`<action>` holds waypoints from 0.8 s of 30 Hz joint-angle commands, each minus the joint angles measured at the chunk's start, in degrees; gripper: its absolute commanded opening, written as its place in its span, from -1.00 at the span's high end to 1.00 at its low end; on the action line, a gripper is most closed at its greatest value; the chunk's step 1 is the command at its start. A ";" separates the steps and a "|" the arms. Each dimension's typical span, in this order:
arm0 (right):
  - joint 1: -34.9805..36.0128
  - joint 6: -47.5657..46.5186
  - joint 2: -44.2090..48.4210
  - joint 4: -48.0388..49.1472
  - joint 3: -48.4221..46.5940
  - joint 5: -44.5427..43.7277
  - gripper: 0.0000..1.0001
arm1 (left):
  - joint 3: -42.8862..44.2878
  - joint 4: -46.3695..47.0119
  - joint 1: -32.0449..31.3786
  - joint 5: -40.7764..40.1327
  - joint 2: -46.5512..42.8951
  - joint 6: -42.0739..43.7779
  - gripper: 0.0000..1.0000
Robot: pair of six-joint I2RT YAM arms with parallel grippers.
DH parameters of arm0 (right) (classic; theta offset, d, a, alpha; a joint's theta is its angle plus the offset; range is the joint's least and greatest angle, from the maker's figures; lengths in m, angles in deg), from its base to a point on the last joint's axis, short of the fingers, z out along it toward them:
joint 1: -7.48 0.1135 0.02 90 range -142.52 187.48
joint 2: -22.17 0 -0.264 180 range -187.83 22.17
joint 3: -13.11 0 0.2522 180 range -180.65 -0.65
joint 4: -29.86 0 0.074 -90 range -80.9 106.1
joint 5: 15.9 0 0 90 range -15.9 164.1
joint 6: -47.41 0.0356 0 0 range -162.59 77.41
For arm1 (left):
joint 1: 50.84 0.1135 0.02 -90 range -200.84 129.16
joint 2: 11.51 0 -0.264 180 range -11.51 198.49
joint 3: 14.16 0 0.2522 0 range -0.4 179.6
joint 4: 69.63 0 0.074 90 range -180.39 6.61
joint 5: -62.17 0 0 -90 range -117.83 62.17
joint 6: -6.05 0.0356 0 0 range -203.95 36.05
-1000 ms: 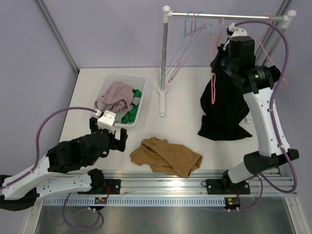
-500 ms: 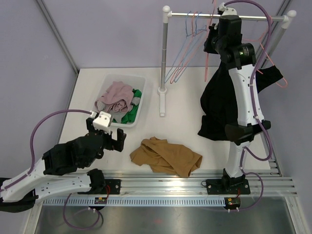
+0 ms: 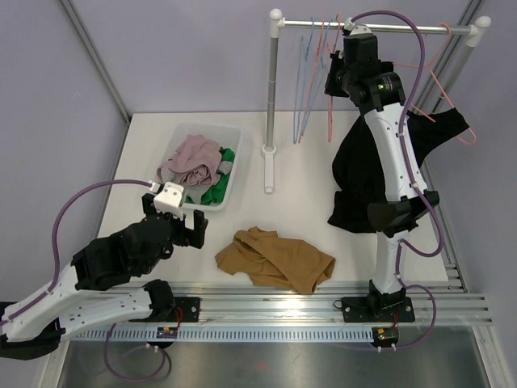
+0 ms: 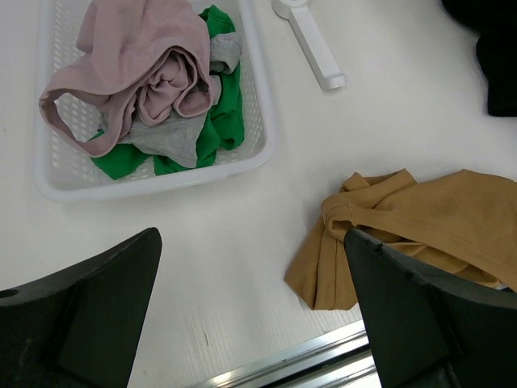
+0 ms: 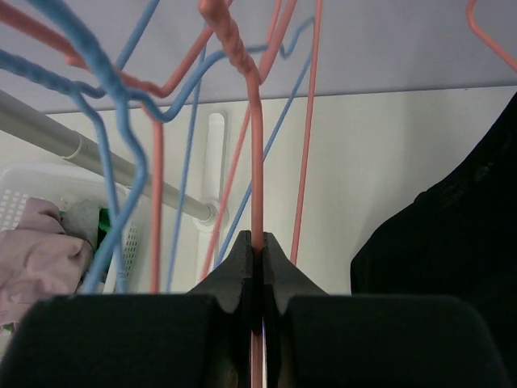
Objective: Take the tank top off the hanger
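Right fingers (image 5: 234, 283), 1 o'clock, pinch thin salmon wire hanger (image 5: 257, 162); pulling could tangle it with blue wire hangers (image 5: 139, 166) or drop black fabric tank top (image 3: 355, 186). Left fingers (image 4: 97, 307) wide, empty.

White table (image 3: 145, 153): clothes basket (image 3: 234, 166), tan shirt (image 3: 275, 259), rack foot (image 3: 269, 168), black tank top (image 3: 359, 202) hem pooled at right.

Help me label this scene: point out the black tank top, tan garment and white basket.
black tank top (image 3: 353, 190): top external view, its lower folds
tan garment (image 3: 279, 260): top external view, its middle
white basket (image 4: 161, 183): left wrist view, its near wall
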 commanded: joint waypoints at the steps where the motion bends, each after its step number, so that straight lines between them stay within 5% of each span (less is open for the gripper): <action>1: 0.77 0.25 -0.13 2.72 0.03 0.34 1.00 | -0.50 3.25 0.79 1.43 -0.31 1.11 -0.98; 9: 0.59 -3.17 0.66 3.51 -1.54 -2.40 0.99 | -0.59 3.34 1.32 1.78 1.09 1.29 -0.98; 11: 0.59 -3.35 1.10 2.54 -1.46 -1.08 0.48 | -0.59 3.42 1.85 2.13 1.27 1.29 -0.98; 19: 0.68 -4.32 9.88 2.19 5.74 -3.18 0.00 | 0.63 4.65 3.70 5.21 2.58 1.47 -0.98; 23: 0.59 -4.14 20.22 3.15 14.85 -2.66 -0.61 | 3.35 4.04 3.96 7.21 8.54 -3.62 -0.98; 24: 0.68 -4.14 22.35 3.59 16.80 -1.87 -0.98 | 3.97 4.13 3.96 8.01 9.95 -4.68 -0.98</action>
